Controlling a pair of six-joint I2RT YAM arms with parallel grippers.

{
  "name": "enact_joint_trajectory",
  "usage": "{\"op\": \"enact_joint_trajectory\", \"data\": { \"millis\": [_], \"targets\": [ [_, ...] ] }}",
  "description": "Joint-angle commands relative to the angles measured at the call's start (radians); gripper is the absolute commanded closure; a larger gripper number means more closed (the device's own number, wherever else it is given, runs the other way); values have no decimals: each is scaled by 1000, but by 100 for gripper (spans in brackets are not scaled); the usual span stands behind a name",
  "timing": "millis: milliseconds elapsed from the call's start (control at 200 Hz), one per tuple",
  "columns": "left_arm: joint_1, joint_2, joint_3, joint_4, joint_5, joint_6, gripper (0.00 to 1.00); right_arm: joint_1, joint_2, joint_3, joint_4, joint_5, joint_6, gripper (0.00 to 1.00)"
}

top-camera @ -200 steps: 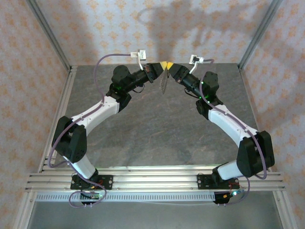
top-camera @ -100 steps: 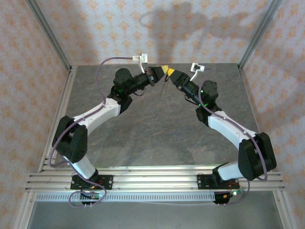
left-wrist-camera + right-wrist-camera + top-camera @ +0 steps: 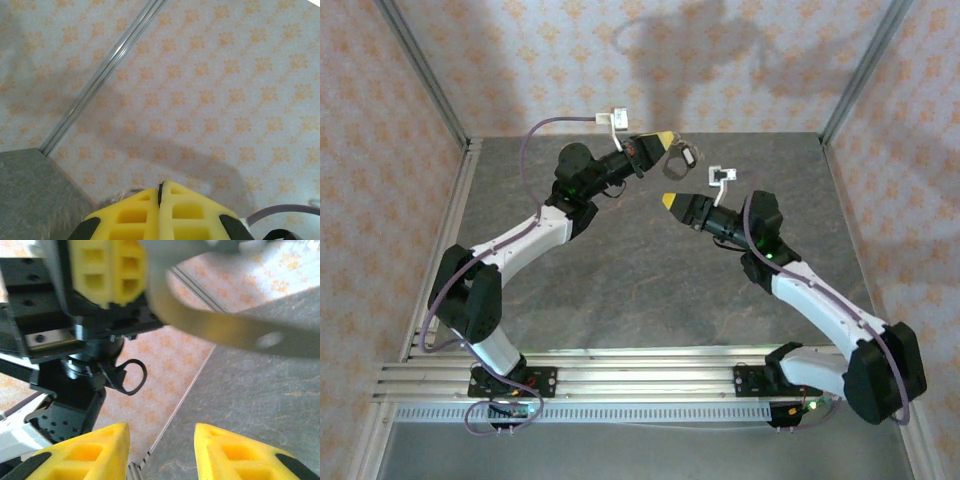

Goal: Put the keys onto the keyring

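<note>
**A:** Where is the keyring (image 3: 684, 156)?

**B:** Up in the air over the far end of the table (image 3: 640, 290). It sticks out as a small loop just past the tips of the left gripper (image 3: 667, 138).

**A:** Is that gripper holding it?

**B:** Yes. In the left wrist view its yellow fingers (image 3: 190, 210) are pressed flat together with only a thin seam between them, and the loop juts from their tips in the top view.

**A:** And the key?

**B:** There is a light speck on the outer side of the loop. It may be the key (image 3: 691, 154), but it is too small to tell.

**A:** What about the right gripper (image 3: 669, 200)?

**B:** It is near the left gripper, lower and closer to the arm bases, and not touching it. Its jaws stand apart with nothing between them. The right wrist view shows only the grey table and the patterned wall (image 3: 170, 365) in the gap between its fingers (image 3: 90, 450).

**A:** Does that view show the left gripper?

**B:** Yes, at the upper left, closed (image 3: 107, 270).
</note>
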Motion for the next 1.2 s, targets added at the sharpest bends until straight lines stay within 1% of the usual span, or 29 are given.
{"op": "enact_joint_trajectory", "data": {
  "millis": [0, 155, 275, 460, 616, 941, 1196],
  "targets": [
    [-8, -51, 39, 64, 30, 1, 100, -44, -60, 25, -45, 7, -55, 62],
    [-9, -57, 39, 65, 42, 4, 100, -115, -105, 68, -59, 13, -46, 62],
    [-7, -62, 38, 71, 51, 1, 100, -141, -104, 118, -75, 31, -51, 63],
    [-10, -68, 40, 77, 66, -5, 100, -145, -44, 204, -69, 17, -54, 63],
    [-13, -74, 42, 75, 78, -5, 100, -145, 10, 250, 1, 2, -10, 63],
    [-21, -76, 52, 74, 90, -2, 100, -145, 115, 294, 156, -61, 82, 63],
    [-27, -76, 59, 69, 91, 0, 100, -144, 138, 304, 179, -74, 95, 65]
  ]
}}
